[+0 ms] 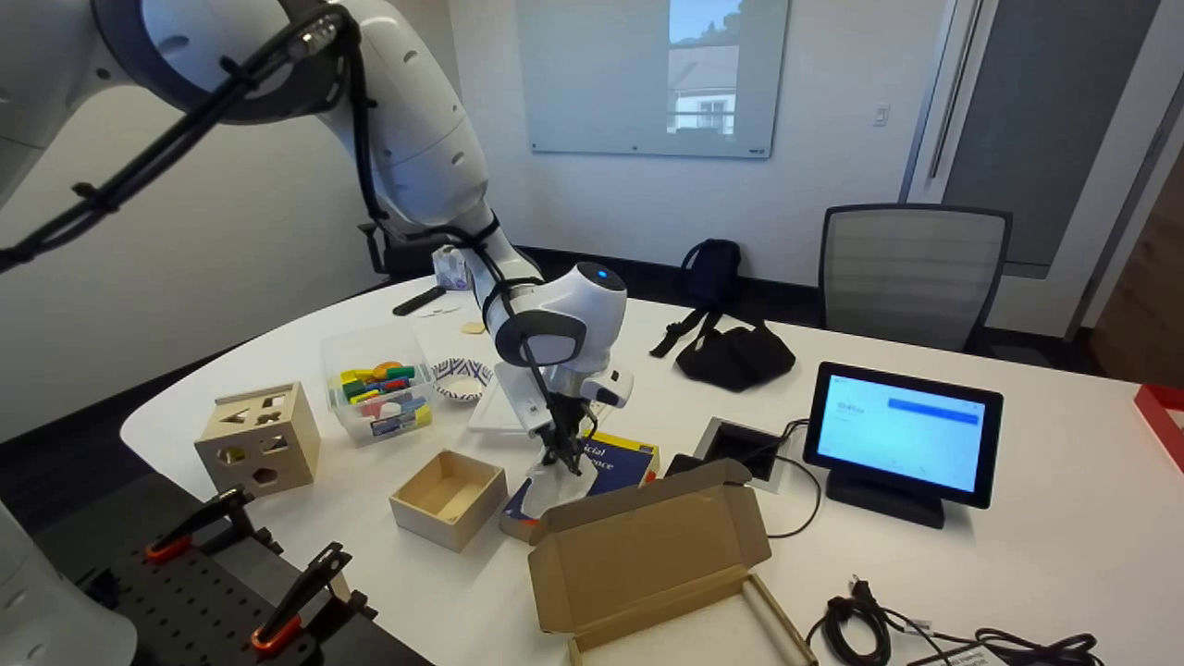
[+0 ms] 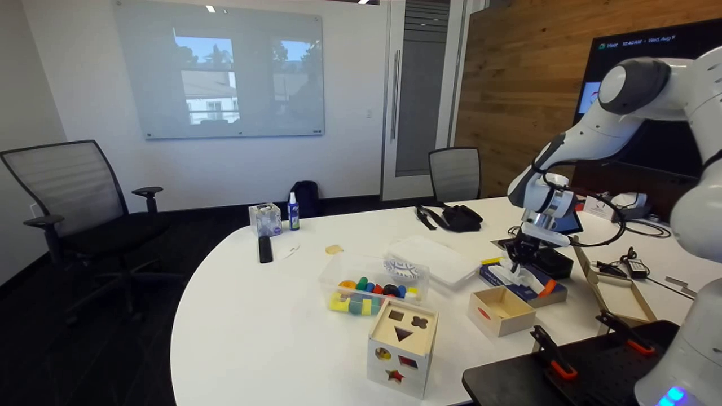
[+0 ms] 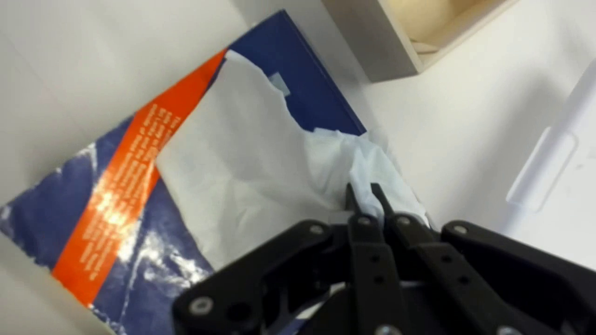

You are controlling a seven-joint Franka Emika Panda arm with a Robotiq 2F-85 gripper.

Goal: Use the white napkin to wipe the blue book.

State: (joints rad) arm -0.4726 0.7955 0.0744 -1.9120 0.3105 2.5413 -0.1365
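Observation:
The blue book (image 1: 622,465) lies flat on the white table and also shows in an exterior view (image 2: 557,294). In the wrist view, the book (image 3: 316,100) shows an orange band with small lettering. The white napkin (image 3: 242,172) is crumpled and spread over part of the book's cover. It also shows in both exterior views (image 1: 552,490) (image 2: 524,278). My gripper (image 3: 363,190) is shut on a pinched fold of the napkin, just above the book near one edge. In both exterior views the gripper (image 1: 569,455) (image 2: 516,260) points down over the book. The gripper hides part of the cover.
An open wooden box (image 1: 430,523) stands beside the book. An open cardboard box (image 1: 647,546) is close on another side. A clear bin (image 2: 333,282) of coloured blocks, a shape sorter (image 2: 401,344), a white tray (image 2: 434,254) and a tablet (image 1: 902,435) stand around.

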